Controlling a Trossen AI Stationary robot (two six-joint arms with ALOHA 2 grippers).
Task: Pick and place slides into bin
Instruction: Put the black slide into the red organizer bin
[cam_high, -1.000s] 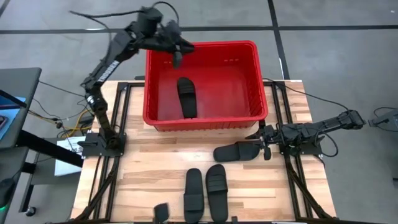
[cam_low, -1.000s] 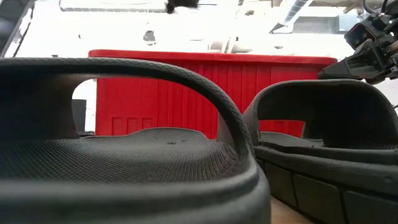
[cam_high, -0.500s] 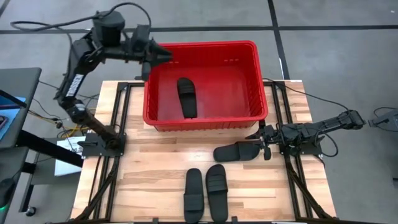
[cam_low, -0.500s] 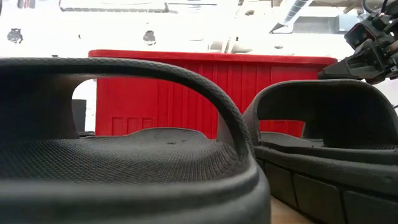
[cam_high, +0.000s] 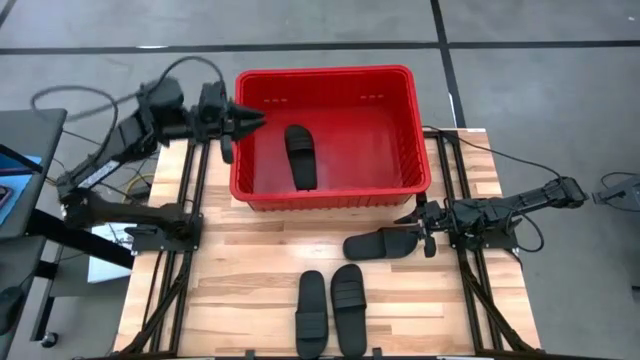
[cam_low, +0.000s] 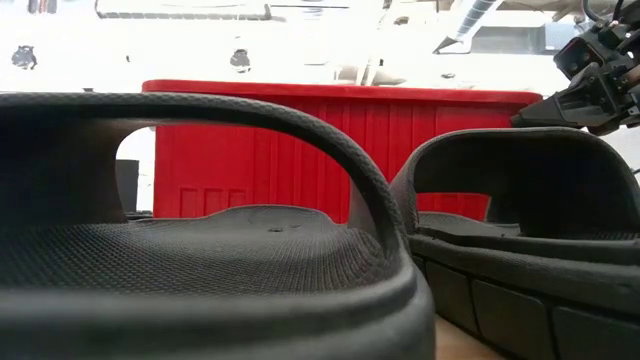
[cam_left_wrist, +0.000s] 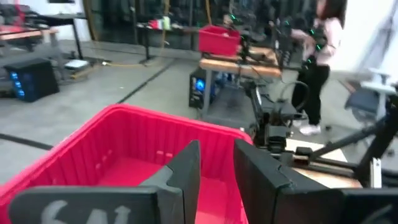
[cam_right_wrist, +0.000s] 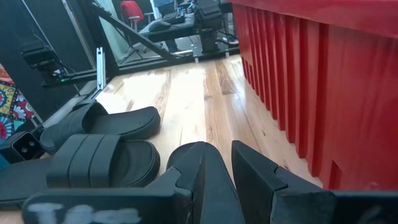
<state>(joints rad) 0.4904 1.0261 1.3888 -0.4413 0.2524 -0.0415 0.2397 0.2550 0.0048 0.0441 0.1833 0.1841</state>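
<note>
The red bin (cam_high: 325, 72) stands at the table's far middle. One black slide (cam_high: 301, 155) lies sole-down on its floor. Three more slides rest on the table: one (cam_high: 378, 244) just left of my right gripper (cam_high: 413, 222), and two side by side (cam_high: 330, 310) at the near edge, filling the low view (cam_low: 200, 250). My left gripper (cam_high: 258, 122) hovers with its fingertips over the bin's left rim, pointing level. A narrow gap shows between its fingers (cam_left_wrist: 216, 158) with nothing in it. My right gripper (cam_right_wrist: 216, 158) also shows a narrow, empty gap and sits low beside the bin's near wall (cam_right_wrist: 323, 81).
Black frame rails run along both table sides (cam_high: 190, 250). Bare wood (cam_high: 250, 260) lies between the bin and the near slides. In the left wrist view a person (cam_left_wrist: 320, 50) stands in the room beyond, by another table with a red bin (cam_left_wrist: 219, 38).
My left gripper has drawn back from above the bin's far-left corner, moving toward the table's left and near edges. It has stayed close to level and now has its fingertips over the bin's left rim. The slide in the bin has stayed still.
</note>
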